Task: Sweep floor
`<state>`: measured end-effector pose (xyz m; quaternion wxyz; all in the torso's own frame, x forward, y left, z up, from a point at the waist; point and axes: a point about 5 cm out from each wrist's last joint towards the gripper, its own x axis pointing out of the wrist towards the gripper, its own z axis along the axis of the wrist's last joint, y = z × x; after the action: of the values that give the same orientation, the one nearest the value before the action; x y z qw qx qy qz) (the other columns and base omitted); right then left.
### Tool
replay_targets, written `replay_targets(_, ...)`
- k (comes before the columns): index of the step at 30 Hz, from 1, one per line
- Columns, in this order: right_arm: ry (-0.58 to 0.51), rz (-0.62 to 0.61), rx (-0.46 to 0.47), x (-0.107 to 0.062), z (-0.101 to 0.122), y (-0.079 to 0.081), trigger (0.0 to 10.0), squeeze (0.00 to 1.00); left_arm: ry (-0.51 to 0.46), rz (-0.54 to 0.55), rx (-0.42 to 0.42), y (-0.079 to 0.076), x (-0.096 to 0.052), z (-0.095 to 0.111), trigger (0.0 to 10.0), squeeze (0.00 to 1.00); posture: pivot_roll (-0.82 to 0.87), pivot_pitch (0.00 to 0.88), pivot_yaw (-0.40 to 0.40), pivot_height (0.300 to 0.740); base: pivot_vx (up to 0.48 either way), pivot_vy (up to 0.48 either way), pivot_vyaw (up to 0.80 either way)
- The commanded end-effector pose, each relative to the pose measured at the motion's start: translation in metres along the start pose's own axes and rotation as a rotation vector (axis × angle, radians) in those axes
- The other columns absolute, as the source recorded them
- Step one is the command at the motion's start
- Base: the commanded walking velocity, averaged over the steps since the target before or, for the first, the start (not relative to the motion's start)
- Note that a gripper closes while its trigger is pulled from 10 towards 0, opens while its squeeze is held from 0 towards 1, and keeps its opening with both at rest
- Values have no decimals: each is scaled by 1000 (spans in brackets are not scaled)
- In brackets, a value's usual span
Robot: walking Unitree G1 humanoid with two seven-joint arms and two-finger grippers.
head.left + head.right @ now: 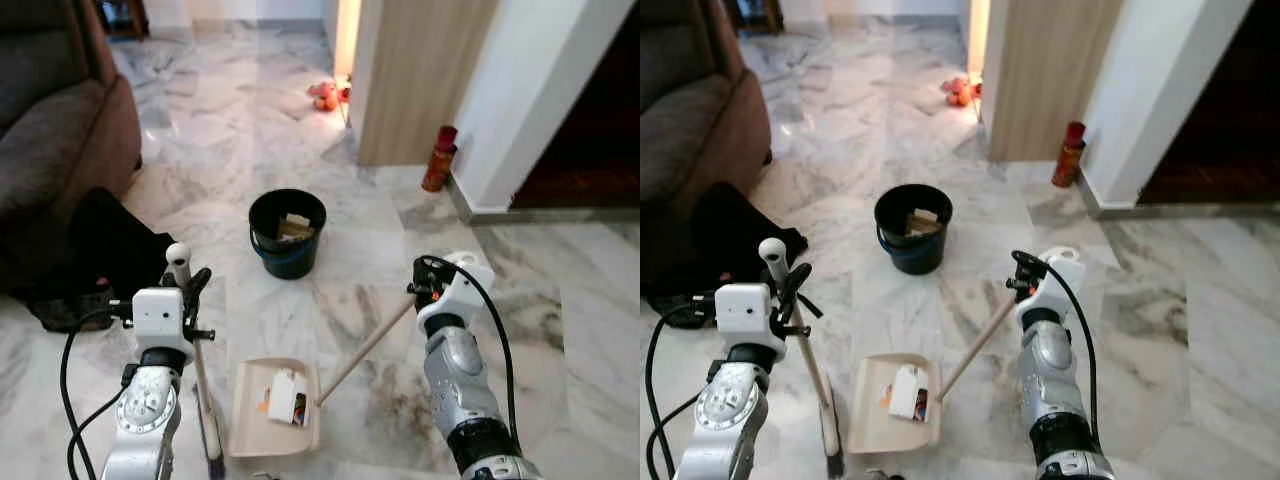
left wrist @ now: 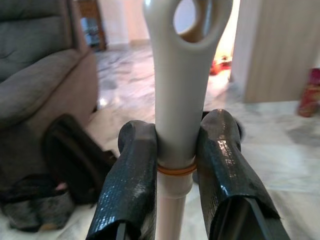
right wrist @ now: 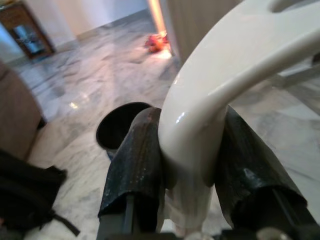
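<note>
A polished grey-veined marble floor (image 1: 300, 130) runs through the room, catching warm light that spills from a gap beside a wood-panelled partition (image 1: 420, 80). A red spray can (image 1: 439, 158) stands at the partition's foot, against a white wall (image 1: 540, 90) edging a dark doorway (image 1: 590, 140). Well apart from the partition, a brown sofa (image 1: 55, 140) sits with a black bag (image 1: 115, 250) on the floor before it.
</note>
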<state>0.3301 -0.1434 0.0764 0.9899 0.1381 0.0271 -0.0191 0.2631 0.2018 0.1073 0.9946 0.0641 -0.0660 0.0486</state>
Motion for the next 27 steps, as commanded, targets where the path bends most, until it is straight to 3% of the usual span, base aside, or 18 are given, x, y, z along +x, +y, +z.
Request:
replay_targets(1,-52,8,8,4,12,0,10000,0,-37,-11,-13,-5,3,7,10000,0,152,87,-16,740,394,0,0)
replay_targets(7,-56,13,10,4,12,0,10000,0,-37,-10,-13,-5,3,8,10000,0,152,87,-16,740,394,0,567)
replay_targets(18,-53,22,6,4,12,2,10000,0,-36,-6,-14,-4,3,7,10000,0,153,92,-18,740,394,0,0)
replay_targets(23,-53,23,11,4,12,2,10000,0,-37,-6,-15,-4,4,7,10000,0,154,89,-19,740,393,0,590)
replay_targets(27,-50,18,26,4,11,2,10000,0,-38,-6,-14,-5,4,7,10000,0,157,88,-19,740,391,0,0)
